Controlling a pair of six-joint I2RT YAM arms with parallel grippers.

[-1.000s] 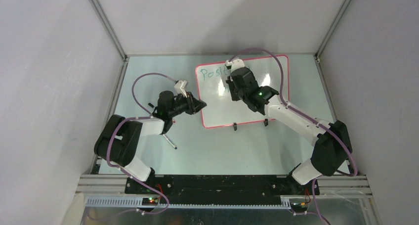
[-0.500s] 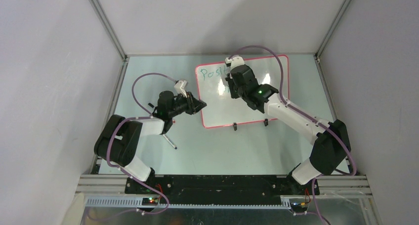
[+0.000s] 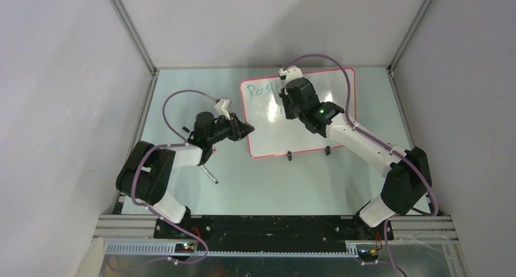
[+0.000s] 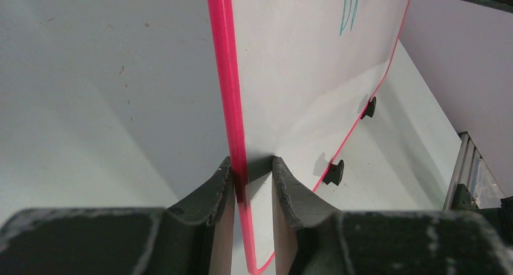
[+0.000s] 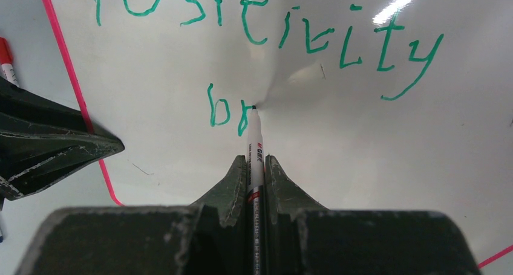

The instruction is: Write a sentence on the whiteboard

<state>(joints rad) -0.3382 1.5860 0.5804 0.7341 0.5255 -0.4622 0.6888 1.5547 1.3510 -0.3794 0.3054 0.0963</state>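
While my left pincer [image 4: 251,173] pinches the whiteboard [image 4: 302,63] at its stiff, likely slick rim, my right pincer [image 5: 255,165] clamps a light marker [image 5: 254,136].

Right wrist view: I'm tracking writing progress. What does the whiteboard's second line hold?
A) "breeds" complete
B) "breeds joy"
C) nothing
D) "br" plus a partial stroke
D: under "Positivity", the sentence's second line reads only "br", plus a stroke ending at the marker tip.
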